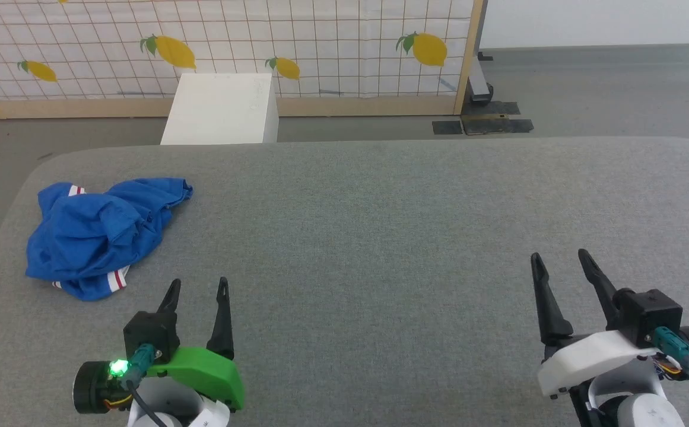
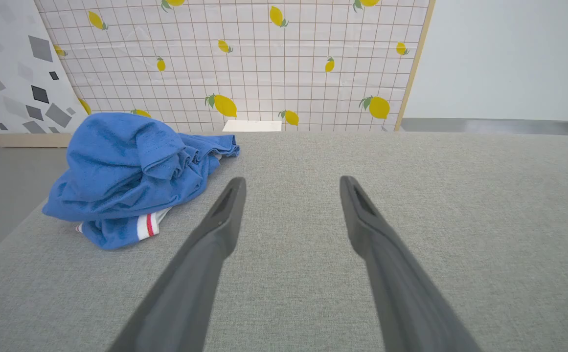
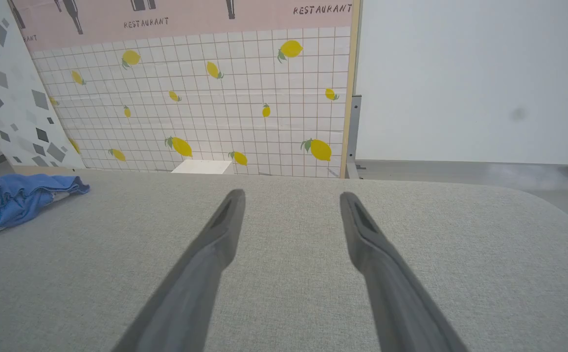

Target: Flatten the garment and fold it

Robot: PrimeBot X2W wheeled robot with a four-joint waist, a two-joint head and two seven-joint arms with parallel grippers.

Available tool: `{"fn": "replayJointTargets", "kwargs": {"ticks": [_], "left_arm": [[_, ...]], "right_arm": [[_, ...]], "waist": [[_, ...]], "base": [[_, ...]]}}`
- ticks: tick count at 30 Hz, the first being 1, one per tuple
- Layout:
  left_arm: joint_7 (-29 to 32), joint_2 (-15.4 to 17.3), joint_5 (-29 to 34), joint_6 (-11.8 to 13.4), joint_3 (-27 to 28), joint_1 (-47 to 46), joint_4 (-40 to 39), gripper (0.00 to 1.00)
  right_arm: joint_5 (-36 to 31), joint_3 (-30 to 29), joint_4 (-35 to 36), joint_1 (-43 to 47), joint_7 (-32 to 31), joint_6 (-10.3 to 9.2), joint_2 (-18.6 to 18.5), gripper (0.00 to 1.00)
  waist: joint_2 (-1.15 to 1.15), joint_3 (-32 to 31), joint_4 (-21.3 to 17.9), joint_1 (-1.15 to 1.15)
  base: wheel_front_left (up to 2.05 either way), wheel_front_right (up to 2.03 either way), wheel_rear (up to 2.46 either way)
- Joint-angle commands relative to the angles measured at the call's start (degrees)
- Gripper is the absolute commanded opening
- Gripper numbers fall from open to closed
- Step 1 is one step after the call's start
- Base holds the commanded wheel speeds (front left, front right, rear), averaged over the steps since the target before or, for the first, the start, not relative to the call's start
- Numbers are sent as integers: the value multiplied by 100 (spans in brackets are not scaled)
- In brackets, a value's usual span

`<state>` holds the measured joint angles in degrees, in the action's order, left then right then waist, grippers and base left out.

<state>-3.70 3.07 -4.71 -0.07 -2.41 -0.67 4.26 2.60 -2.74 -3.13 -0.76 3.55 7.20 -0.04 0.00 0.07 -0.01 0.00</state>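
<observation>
The garment (image 1: 98,234) lies crumpled in a blue heap at the left end of the grey padded table (image 1: 380,237), with red-and-white striped trim peeking out at its near edge. In the left wrist view the garment (image 2: 127,171) sits ahead and to the left of my fingers. The right wrist view catches the garment (image 3: 14,195) at its far left edge. My left gripper (image 1: 197,286) stands open just near and right of the heap, holding nothing. My right gripper (image 1: 561,257) is open over bare table at the lower right, far from the cloth.
A white box (image 1: 222,110) stands on the floor beyond the table's far edge. Behind it runs a lemon-patterned grid panel (image 1: 320,47) with a wooden frame. Grey floor lies off the table's left edge and far right corner.
</observation>
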Motion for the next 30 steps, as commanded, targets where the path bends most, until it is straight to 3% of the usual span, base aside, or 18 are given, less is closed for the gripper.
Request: {"fn": "replayJointTargets", "kwargs": {"ticks": [1, 30], "left_arm": [[-54, -4, -35, 40, -5, -55, 38, 100], [-398, -8, -292, 98, 32, -36, 347, 100]], "right_arm": [[35, -40, -25, 17, 62, 9, 1, 100], [128, -376, -305, 84, 408, 15, 2, 100]], "waist": [[0, 0, -1, 0], [0, -33, -3, 0]], "base": [[0, 0, 0], [0, 0, 0]]}}
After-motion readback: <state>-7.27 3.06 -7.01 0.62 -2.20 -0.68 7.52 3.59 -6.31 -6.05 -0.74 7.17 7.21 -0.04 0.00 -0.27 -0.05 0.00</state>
